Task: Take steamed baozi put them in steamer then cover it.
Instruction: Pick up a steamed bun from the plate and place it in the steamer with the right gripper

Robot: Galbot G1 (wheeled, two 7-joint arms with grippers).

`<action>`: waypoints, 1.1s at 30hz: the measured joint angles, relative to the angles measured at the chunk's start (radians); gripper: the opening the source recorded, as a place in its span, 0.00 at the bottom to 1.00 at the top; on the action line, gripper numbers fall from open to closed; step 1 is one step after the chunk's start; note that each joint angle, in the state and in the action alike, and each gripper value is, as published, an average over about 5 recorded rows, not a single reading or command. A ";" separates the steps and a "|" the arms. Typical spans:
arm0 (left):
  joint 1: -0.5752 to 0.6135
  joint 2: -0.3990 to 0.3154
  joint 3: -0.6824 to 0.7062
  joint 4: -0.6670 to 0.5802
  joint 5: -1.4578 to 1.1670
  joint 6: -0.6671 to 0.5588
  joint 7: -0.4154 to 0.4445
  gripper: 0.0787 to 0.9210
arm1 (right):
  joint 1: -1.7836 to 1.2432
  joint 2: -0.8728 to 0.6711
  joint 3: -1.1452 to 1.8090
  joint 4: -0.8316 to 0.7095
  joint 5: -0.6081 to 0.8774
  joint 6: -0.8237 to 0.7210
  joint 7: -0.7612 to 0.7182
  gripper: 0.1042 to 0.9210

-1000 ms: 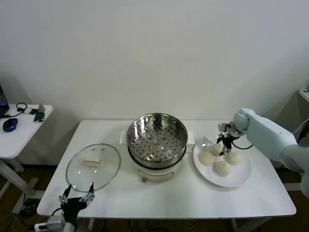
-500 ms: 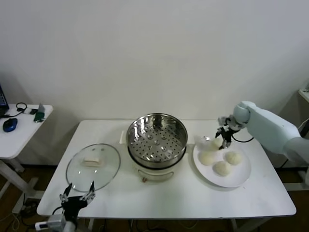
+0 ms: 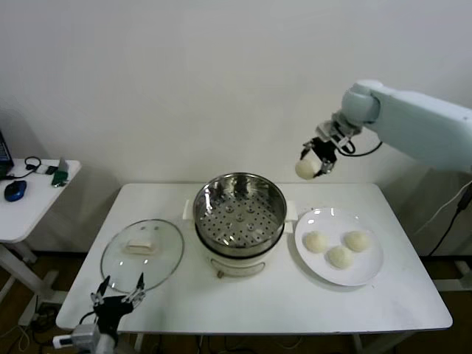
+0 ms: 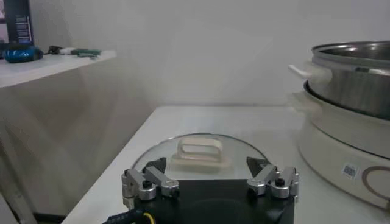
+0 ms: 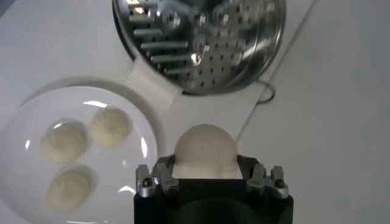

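Observation:
My right gripper (image 3: 313,165) is shut on one cream-white baozi (image 3: 304,169) and holds it high above the table, between the steamer (image 3: 239,210) and the white plate (image 3: 366,269). The held baozi (image 5: 205,151) fills the jaws in the right wrist view, with the steamer's perforated tray (image 5: 201,39) beyond it. Three baozi (image 3: 338,249) lie on the plate. The glass cover (image 3: 142,253) with its cream handle lies flat on the table left of the steamer. My left gripper (image 3: 116,299) is open and empty at the table's front left edge, just before the cover (image 4: 198,155).
A small side table (image 3: 29,199) with a mouse and cables stands at the far left. The wall runs close behind the main table (image 3: 265,302). The steamer's white base (image 4: 341,161) stands close beside the left gripper's view.
My right gripper closed on one baozi from the plate and lifted it up and leftward toward the steamer. The plate went from four baozi to three. The left arm stayed still.

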 measured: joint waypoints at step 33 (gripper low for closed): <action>-0.009 -0.008 -0.007 0.019 0.002 -0.005 -0.009 0.88 | -0.282 0.306 0.015 -0.179 -0.437 0.252 0.250 0.71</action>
